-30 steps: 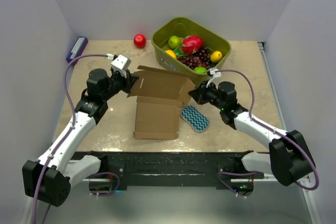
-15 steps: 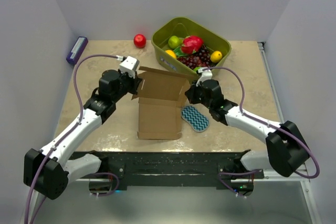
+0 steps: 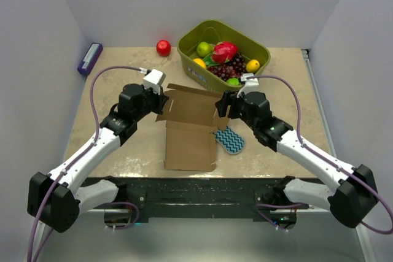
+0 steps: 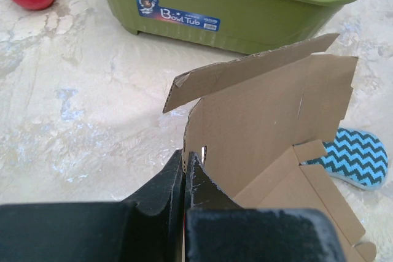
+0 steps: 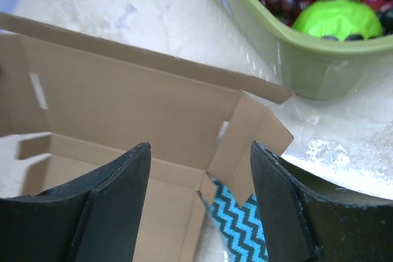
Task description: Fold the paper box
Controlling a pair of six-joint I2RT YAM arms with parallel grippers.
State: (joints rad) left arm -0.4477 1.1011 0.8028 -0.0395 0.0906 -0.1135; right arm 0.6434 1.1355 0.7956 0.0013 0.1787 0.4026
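Sitting in the mid of the counter (image 3: 116,145) is the paper box (image 3: 189,142), just in front of the green basket (image 3: 193,69) & btwn the 2 arms. Its front part is lying flat. Its back wall is tilting up, w/ a thin flap sticking out along the top.

The L end effector (image 3: 161,99) is pinching the box's left edge, fingers pressing tight together w/ the thin card btwn them. The R end effector (image 3: 222,107) is hanging at the box's right back corner w/ its fingers wide apart. The small corner flap is showing btwn them, but they are not gripping it.

The teal zigzag sponge (image 3: 228,140) is lying just beside the box's right edge, partly hiding behind that flap in the R wrist view. The basket is holding fruit: dark grapes, green ones, yellow ones & a big pink-red one. The red ball-like fruit (image 3: 163,48) is resting left of the basket, well apart from the box. The purple thing (image 3: 89,58) is lying at the far left edge by the wall.
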